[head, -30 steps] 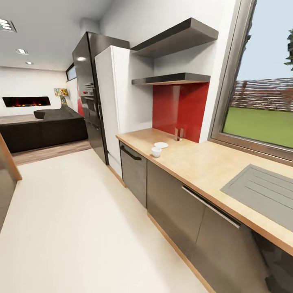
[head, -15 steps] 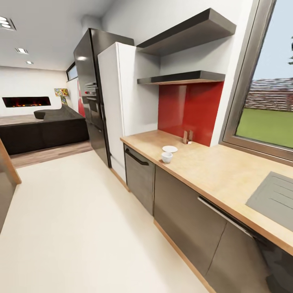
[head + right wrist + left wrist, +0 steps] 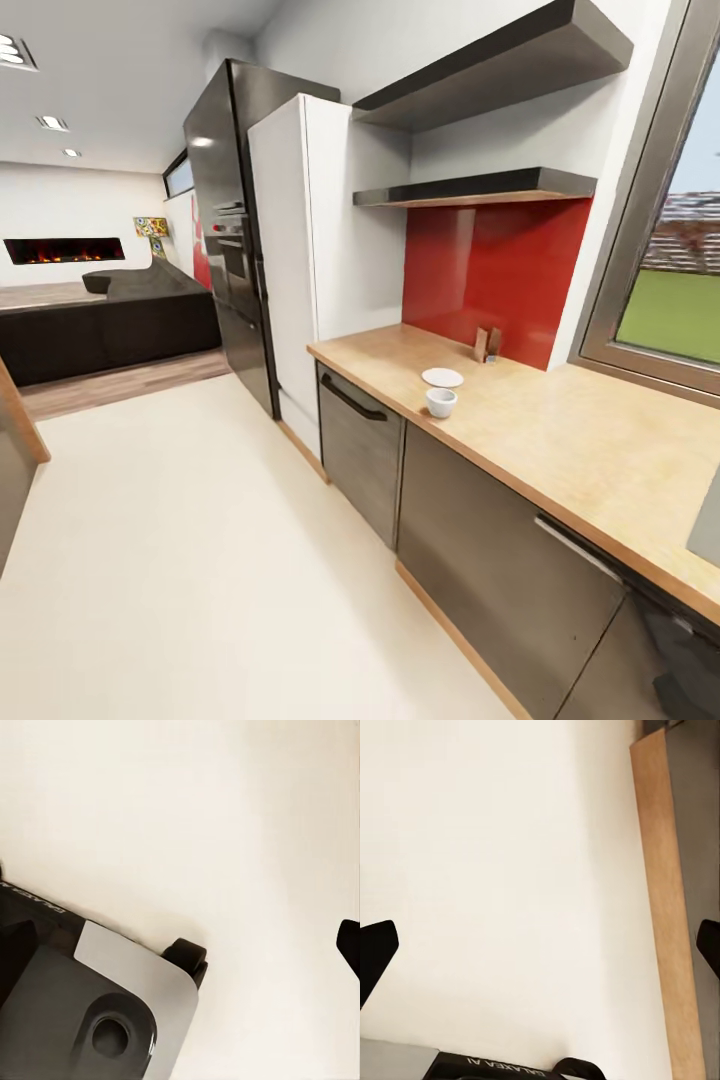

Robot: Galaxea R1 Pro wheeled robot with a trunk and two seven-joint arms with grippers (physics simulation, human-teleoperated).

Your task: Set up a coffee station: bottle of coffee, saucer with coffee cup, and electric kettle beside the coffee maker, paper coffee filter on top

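Note:
The kitchen countertop [image 3: 560, 440] runs along the right wall over dark grey cabinet fronts. Near its far end lies the white saucer [image 3: 442, 377], and the white coffee cup [image 3: 440, 402] stands on the wood just in front of it, apart from it. Two dark kitchen shelves [image 3: 480, 187] hang above the red backsplash, and I cannot see their tops. The coffee maker, bottle of coffee, paper coffee filter and electric kettle are out of view. My left gripper [image 3: 542, 952] hangs open over pale floor. My right gripper [image 3: 180, 945] is open above the floor and my own base.
A small holder [image 3: 487, 343] stands against the red backsplash. A white fridge [image 3: 300, 250] and a black oven tower [image 3: 225, 220] close the counter's far end. Wide pale floor [image 3: 200, 540] lies to the left. A wooden plinth strip [image 3: 664, 892] runs beside the left gripper.
The whole head view has shifted: the camera moved along the counter, so cup, saucer and shelves look nearer and further right, and the sink has almost slid off the right edge.

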